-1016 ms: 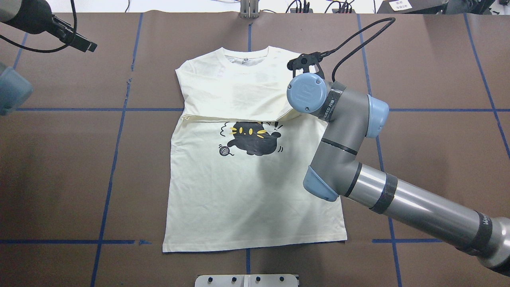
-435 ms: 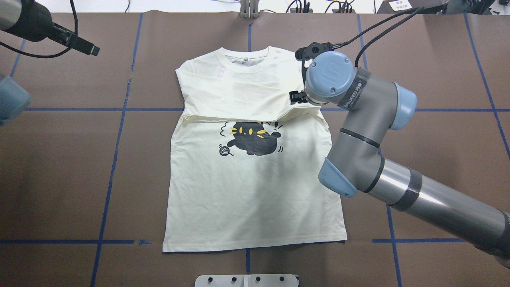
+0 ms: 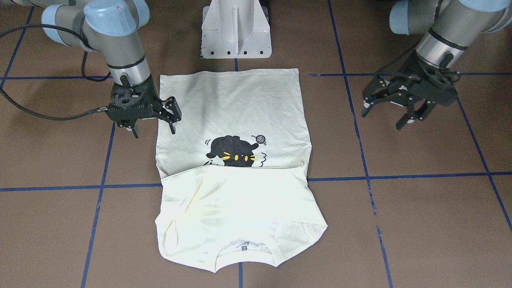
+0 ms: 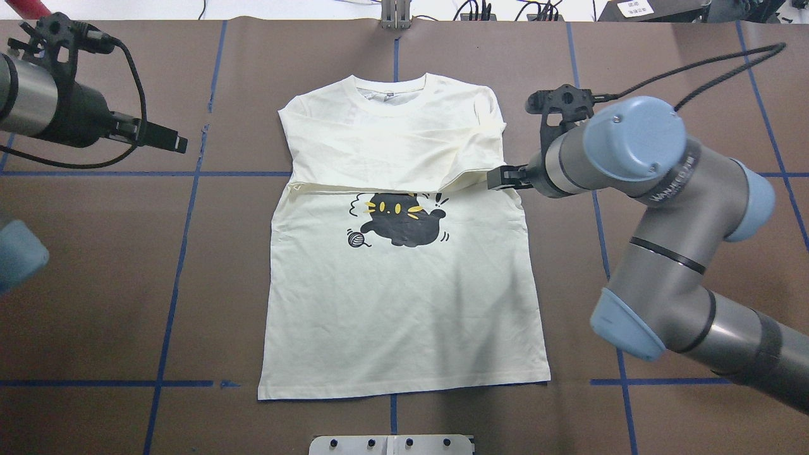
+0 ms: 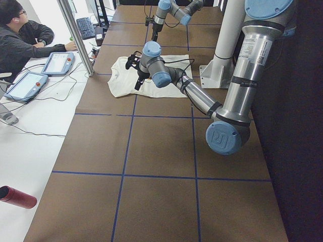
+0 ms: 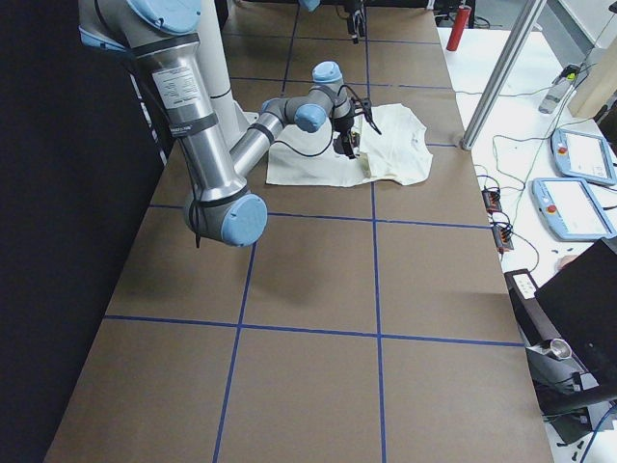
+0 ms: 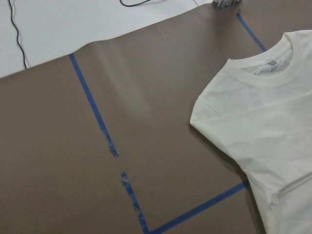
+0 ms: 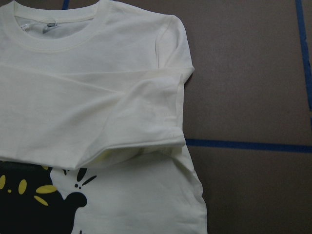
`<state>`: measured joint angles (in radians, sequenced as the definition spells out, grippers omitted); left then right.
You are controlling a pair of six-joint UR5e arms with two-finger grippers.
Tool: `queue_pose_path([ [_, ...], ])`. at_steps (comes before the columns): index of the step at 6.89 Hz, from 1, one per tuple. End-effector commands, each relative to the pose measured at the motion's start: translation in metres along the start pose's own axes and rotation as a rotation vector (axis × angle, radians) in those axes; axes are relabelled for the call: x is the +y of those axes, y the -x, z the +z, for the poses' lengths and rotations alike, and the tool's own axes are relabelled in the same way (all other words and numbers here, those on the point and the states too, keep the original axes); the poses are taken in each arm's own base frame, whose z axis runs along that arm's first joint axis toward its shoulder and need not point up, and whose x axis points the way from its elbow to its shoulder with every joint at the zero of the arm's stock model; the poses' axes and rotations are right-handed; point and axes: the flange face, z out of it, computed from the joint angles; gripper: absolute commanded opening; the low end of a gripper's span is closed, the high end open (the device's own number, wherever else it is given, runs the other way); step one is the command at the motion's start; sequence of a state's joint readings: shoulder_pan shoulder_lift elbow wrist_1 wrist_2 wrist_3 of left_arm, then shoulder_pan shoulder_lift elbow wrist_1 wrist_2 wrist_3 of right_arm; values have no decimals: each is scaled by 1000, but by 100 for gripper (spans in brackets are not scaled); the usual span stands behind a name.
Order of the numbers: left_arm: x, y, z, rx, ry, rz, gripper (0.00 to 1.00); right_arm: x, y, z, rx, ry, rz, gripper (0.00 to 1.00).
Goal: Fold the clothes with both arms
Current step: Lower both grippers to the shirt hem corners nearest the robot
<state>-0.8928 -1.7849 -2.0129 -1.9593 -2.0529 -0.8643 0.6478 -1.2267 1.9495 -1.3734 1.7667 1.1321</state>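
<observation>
We see the cream-white T-shirt [image 4: 404,316] lying flat on the brown surface [image 4: 95,284], between the two arms, with its hem toward the robot's base and its collar [image 4: 389,85] toward the far edge. Plain cream cloth is folded across the chest. Its lower edge runs straight across the shirt and meets the top of the black cat print [image 4: 401,221]. The print shows face-up on the open lower half. In the right wrist view the folded sleeve ends in a cuff that lies slightly lifted off the cloth under it. The right arm [image 4: 657,253] reaches in from the shirt's side on the robot's right. The right hand [image 3: 155,132] hangs at that side edge with its fingers spread and nothing between them. One finger is over the cloth's border and the other is over bare surface, and neither touches. The left arm [image 4: 38,107] stays out on the other side. The left hand [image 3: 382,120] is also spread and empty, over bare surface and well apart from the shirt. Blue tape lines [image 4: 183,253] divide the surface into squares, and the white pedestal [image 3: 236,32] stands just behind the hem. In the exterior left view a person [image 5: 20,35] sits at a white desk beside the surface's far side.
</observation>
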Motion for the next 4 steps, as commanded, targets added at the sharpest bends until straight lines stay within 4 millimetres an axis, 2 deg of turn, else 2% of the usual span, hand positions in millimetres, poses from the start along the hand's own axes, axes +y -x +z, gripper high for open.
queue_pose_path([
  [1, 74, -79, 32, 28, 23, -230, 99, 74, -61, -4, -171, 26, 185, 100],
  [2, 112, -113, 51, 29, 35, -348, 80, 100, -76, -21, -172, 44, 291, 98],
  [3, 151, -140, 68, 26, 56, -460, 63, 131, -72, -26, -161, 41, 368, 96],
  [4, 184, -154, 80, 12, 77, -506, 63, 158, -58, -17, -153, 17, 399, 96],
])
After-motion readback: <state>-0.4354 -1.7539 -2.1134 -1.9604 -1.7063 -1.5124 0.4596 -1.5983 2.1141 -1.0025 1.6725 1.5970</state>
